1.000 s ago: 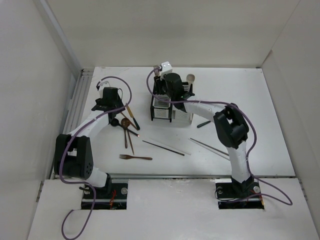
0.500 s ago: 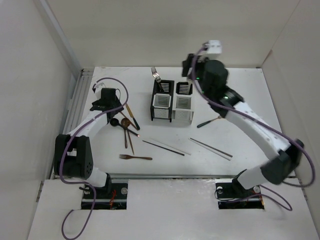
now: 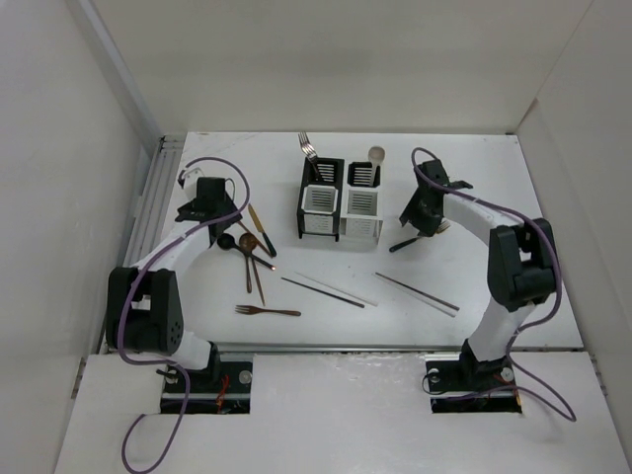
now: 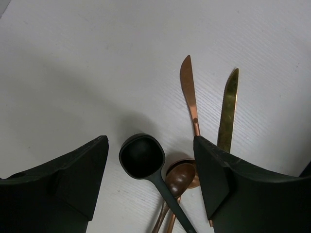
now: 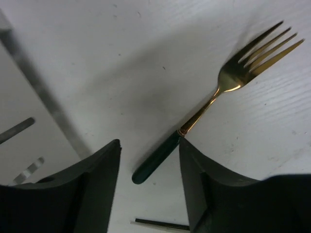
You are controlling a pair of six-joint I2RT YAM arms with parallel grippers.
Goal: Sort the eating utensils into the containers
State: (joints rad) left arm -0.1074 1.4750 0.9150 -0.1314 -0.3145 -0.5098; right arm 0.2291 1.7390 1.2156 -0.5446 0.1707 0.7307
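hovering my right gripper (image 5: 148, 160) over the gold fork (image 5: 214, 99), fingers (image 5: 97, 174) apart: its dark handle tip lies between them, tines pointing away up-right. left gripper (image 4: 150, 145), also apart, straddles the black spoon (image 4: 142, 156).

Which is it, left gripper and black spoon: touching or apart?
Apart. The left wrist view shows white table between the black spoon and each finger of the open left gripper.
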